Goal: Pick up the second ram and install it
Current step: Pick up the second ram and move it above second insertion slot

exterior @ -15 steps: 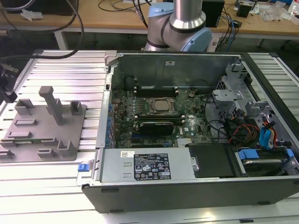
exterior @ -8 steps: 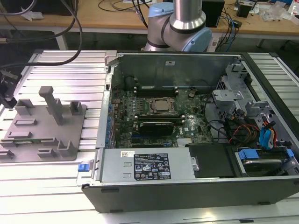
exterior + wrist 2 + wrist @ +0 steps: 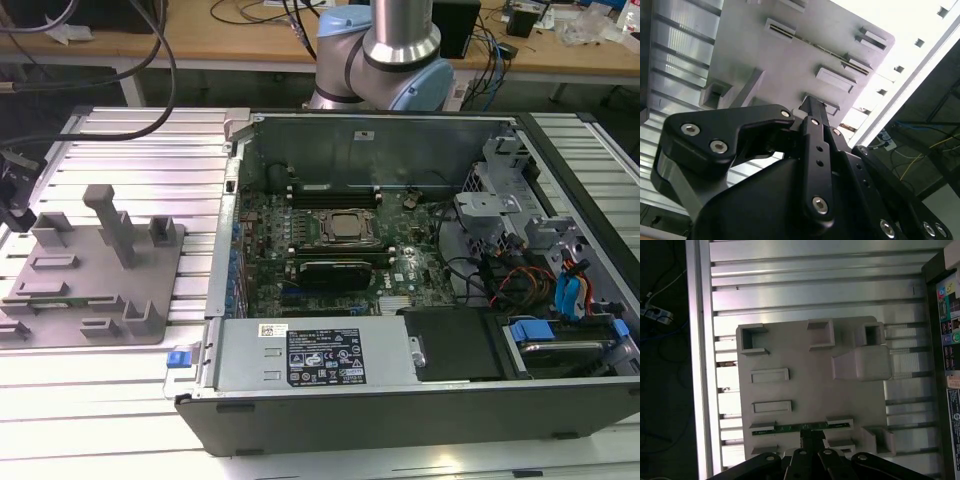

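Hovering low-ctr in the first wrist view, gripper (image 3: 810,437) is seen clenched & empty; second ram (image 3: 780,429) is seated unpicked in tray (image 3: 810,385), install not done.

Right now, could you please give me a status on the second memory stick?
Tool at the middle of the memory stick. Stick on edge in holders on the grey tray. Tall block stands well apart.

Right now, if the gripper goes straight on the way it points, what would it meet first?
Most likely the memory stick in the grey tray, right ahead of the gripper in the first wrist view; depth is unclear.
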Controlling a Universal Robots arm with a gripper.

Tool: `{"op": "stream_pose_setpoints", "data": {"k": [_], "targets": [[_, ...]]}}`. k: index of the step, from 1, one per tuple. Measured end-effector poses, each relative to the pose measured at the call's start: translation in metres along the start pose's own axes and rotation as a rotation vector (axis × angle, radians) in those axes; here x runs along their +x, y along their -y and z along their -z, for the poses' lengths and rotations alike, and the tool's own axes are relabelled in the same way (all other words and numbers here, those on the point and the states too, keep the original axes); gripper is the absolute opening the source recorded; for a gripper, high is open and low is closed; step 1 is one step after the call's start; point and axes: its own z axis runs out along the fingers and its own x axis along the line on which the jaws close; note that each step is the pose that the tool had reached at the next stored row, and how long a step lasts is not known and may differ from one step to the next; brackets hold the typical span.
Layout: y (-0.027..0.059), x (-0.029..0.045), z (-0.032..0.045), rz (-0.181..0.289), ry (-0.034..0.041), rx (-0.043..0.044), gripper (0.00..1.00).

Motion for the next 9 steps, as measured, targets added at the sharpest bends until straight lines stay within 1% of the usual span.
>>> {"op": "stream_pose_setpoints", "data": {"k": [5, 7, 8, 9], "targets": [[0.0, 0.0001, 0.0, 0.006, -0.0003, -0.0002, 0.08], [0.0, 0.0002, 0.0, 0.027, -0.0012, -0.0006, 0.08], [0.0, 0.0001, 0.0, 0.057, -0.0026, -0.0013, 0.08], [0.0, 0.0002, 0.0, 0.129, -0.0058, -0.0031, 0.08]]}}
